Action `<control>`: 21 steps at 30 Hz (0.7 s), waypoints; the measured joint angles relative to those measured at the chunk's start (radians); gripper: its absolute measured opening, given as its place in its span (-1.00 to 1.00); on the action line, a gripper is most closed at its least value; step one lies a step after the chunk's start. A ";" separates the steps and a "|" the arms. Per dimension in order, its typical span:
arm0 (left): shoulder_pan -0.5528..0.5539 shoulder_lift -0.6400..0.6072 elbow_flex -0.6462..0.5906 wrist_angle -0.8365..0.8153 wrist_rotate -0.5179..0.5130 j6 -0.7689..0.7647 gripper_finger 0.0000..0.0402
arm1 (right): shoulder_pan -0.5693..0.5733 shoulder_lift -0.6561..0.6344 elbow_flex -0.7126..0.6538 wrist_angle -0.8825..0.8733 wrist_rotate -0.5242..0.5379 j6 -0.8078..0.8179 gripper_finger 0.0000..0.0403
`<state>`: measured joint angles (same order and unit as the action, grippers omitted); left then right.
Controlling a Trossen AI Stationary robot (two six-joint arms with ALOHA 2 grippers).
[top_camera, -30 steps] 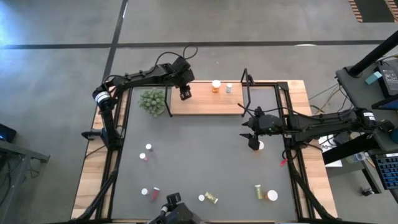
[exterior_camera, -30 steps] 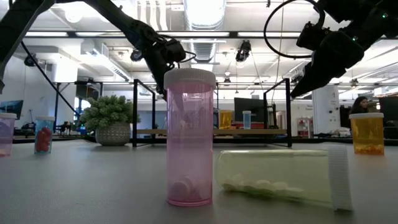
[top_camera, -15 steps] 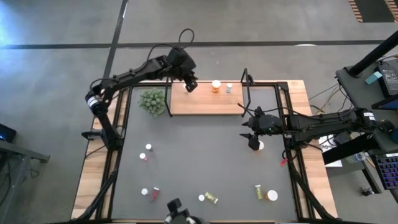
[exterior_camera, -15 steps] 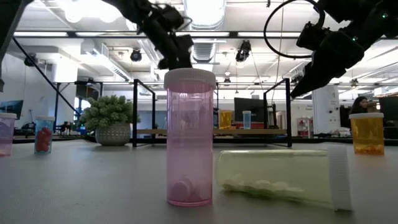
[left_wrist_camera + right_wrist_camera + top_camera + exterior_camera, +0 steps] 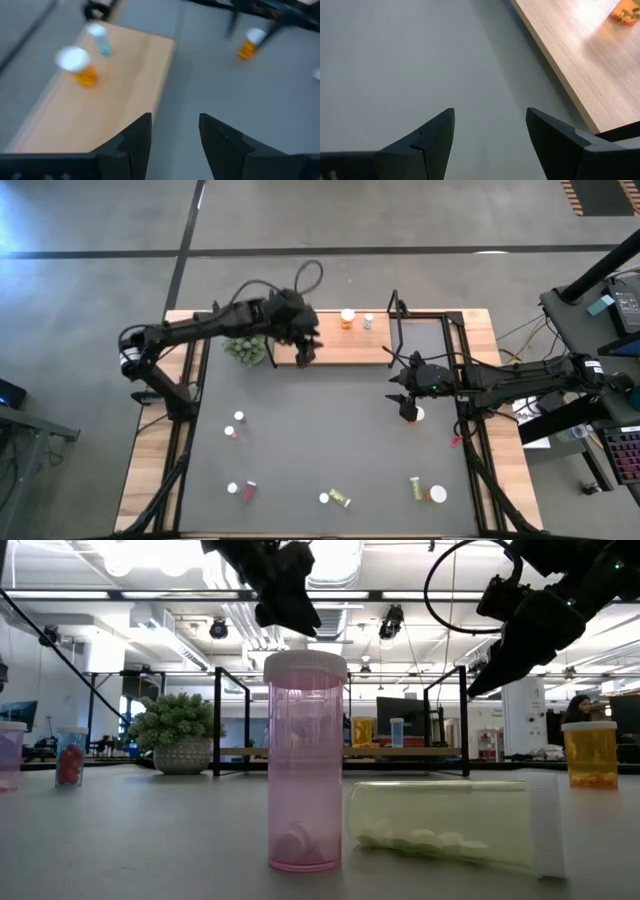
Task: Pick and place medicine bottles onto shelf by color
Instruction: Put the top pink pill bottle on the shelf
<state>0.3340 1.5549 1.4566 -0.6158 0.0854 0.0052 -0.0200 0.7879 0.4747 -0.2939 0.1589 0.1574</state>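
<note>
The shelf [image 5: 340, 343] is a light wooden board at the table's far edge. An orange bottle [image 5: 347, 318] and a pale blue one [image 5: 368, 322] stand upright on it. My left gripper [image 5: 305, 353] hangs open and empty above the shelf's left part; in its wrist view the gripper [image 5: 172, 120] looks at those two bottles [image 5: 80, 67]. My right gripper [image 5: 408, 408] hovers open over the mat, beside an orange bottle with a white cap [image 5: 418, 414]. More bottles stand or lie along the mat's left and near sides, among them a pink one [image 5: 305, 760] standing upright and a yellow-green one [image 5: 450, 825] on its side.
A small spiky green plant [image 5: 245, 345] sits just left of the shelf. Black frame uprights [image 5: 397, 320] rise at the shelf's short ends. The dark grey mat [image 5: 330, 440] lies bare between the two arms. Room furniture and lights show beyond the table.
My left gripper has risen well above the shelf's left end and swung a little toward the table's near edge, tipping as it went. It stays open and empty. The bottles have not moved.
</note>
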 joint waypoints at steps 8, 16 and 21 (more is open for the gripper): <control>-0.133 -0.001 -0.061 -0.064 -0.001 -0.205 -0.26 | 0.000 0.000 0.000 0.001 0.000 0.000 0.18; -0.259 0.012 -0.079 -0.025 -0.020 -0.574 -0.26 | 0.000 0.000 0.000 0.001 0.000 0.000 0.18; -0.363 0.018 -0.079 0.000 -0.133 -0.729 -0.26 | 0.000 0.000 0.000 0.002 0.000 0.000 0.18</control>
<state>-0.0293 1.5730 1.3781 -0.6163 -0.0476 -0.7237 -0.0200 0.7879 0.4747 -0.2917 0.1589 0.1574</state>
